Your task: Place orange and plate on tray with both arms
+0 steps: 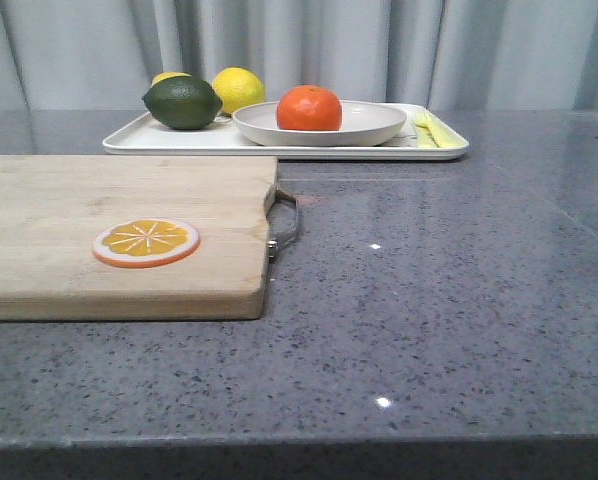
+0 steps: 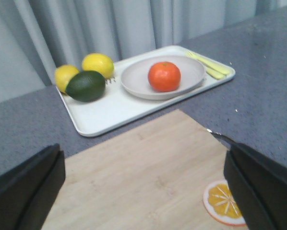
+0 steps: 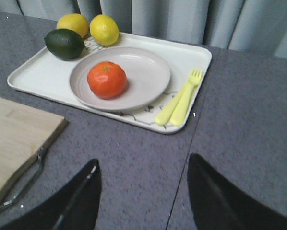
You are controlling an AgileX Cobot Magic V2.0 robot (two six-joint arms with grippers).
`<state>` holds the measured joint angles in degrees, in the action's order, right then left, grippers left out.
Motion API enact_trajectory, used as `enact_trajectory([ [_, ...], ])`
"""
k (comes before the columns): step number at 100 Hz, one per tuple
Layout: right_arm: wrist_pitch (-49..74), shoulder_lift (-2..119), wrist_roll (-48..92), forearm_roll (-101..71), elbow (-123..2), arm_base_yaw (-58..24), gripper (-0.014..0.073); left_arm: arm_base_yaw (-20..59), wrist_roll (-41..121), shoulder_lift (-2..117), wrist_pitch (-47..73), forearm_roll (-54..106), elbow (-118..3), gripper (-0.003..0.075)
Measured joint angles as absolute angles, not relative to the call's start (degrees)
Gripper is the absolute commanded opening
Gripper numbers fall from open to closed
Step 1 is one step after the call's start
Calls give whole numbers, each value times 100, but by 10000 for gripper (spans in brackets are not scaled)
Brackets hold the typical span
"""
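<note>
Both goals look met to me: the orange (image 1: 309, 108) sits in the plate (image 1: 374, 128) on the tray (image 1: 139, 140), and my left fingers (image 2: 23, 187) and right fingers (image 3: 81, 196) hang released, nothing left

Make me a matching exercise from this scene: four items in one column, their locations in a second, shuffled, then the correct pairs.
Items:
1. orange
2. plate
3. orange slice
4. yellow fork

Places:
A. on the wooden cutting board
B. on the tray, beside the plate
C. inside the plate
D. on the tray, next to the dark green fruit

Pairs: 1-C, 2-D, 3-A, 4-B
</note>
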<state>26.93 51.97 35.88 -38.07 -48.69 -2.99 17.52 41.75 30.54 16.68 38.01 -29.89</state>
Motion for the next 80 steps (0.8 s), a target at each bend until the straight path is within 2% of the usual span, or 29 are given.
enact_trajectory([
  [17, 1934, 3957, 3655, -3807, -3402, -299, 417, 1752, 4175, 2569, 1339, 3831, -2989, 636],
  [31, 1705, 2925, 3912, -3827, -2737, -299, 417, 1743, 4175, 2110, 1339, 3840, -2989, 631],
  [53, 1695, 1728, 4078, -3827, -2294, -299, 417, 1438, 4175, 1602, 1485, 3669, -2924, 524],
  [80, 1739, 1508, 4081, -3839, -2271, -299, 413, 734, 4041, 1547, 1534, 3539, -2253, 510],
])
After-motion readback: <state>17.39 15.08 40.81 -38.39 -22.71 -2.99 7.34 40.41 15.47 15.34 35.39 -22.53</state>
